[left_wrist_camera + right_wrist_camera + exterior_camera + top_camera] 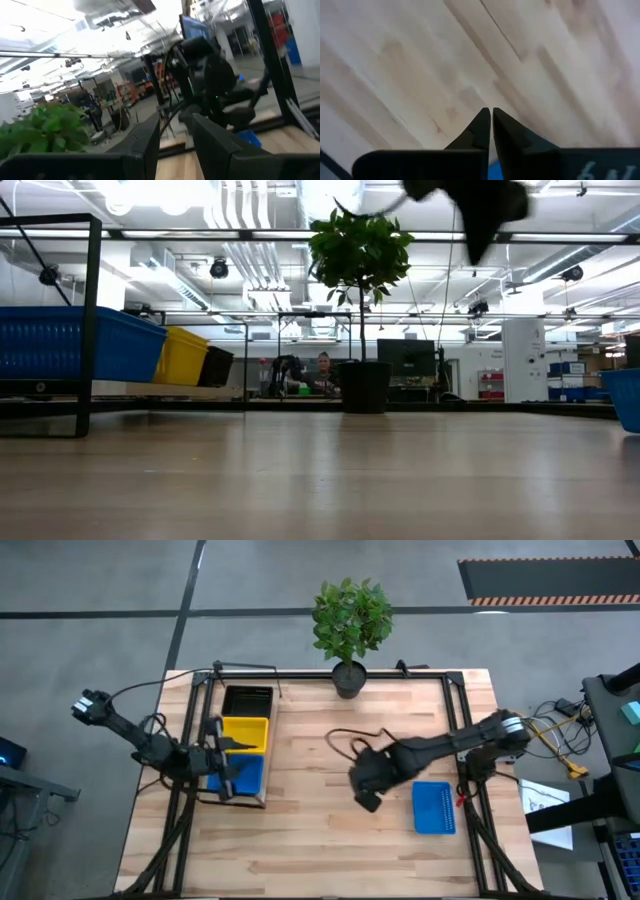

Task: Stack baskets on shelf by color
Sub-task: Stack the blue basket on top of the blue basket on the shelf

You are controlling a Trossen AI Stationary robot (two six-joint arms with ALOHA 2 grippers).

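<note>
The shelf (262,802) stands along the table's left side and carries a black basket (248,700), a yellow basket (246,730) and a blue basket (247,776) in a row. One more blue basket (433,808) lies flat on the tabletop at the right. My left gripper (228,753) is open and empty above the shelf, over the seam between the yellow and blue baskets, its fingers level and pointing toward the table's right. My right gripper (366,795) is shut and empty, raised above the bare wood just left of the loose blue basket and pointing down (491,116).
A potted plant (349,675) stands at the table's far edge, in the middle. Black frame rails (330,673) run along the far, left and right edges. Bare planks lie between the shelf and the loose blue basket. People sit in the room beyond (322,372).
</note>
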